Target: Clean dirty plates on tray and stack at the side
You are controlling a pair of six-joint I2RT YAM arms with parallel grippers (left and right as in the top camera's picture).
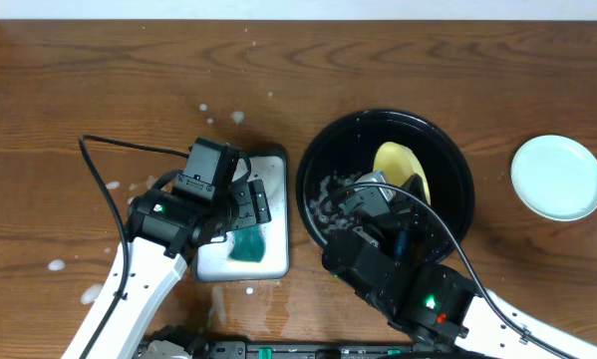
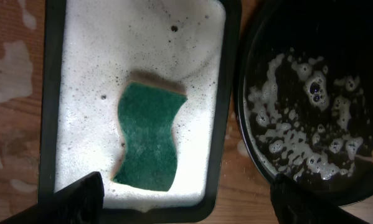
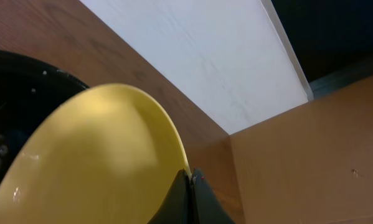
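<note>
Two robot arms work over a wet wooden worktop (image 1: 428, 60), one on each side of its centre. The right gripper (image 1: 390, 199) is clamped on the rim of the yellow plate (image 1: 403, 168), and the right wrist view shows its fingertips (image 3: 187, 186) pinched together on that edge. The plate stands steeply tilted above the black tray (image 1: 318, 150), which sits just right of the worktop's centre with patches of soapy foam (image 1: 328, 194) on its floor. The plate's visible yellow face (image 3: 99, 155) is glossy and shows no smear; its other face is hidden. A mint-blue plate (image 1: 557, 178) lies flat and alone close to the right edge of the worktop, well apart from the tray, and its surface looks clean. The left gripper (image 1: 240, 204) hovers over the white rectangular tray (image 1: 275, 261), which lies just left of the black tray (image 2: 245, 124) with a narrow strip of wood between them. Its fingers (image 2: 80, 198) are spread wide and hold nothing. Below them a green sponge (image 2: 147, 140) lies flat in a bed of white suds (image 2: 86, 62) that fills the white tray (image 2: 233, 93). Splashes of foam dot the wood toward the left edge (image 1: 57, 265) and behind the white tray (image 1: 238, 118).
</note>
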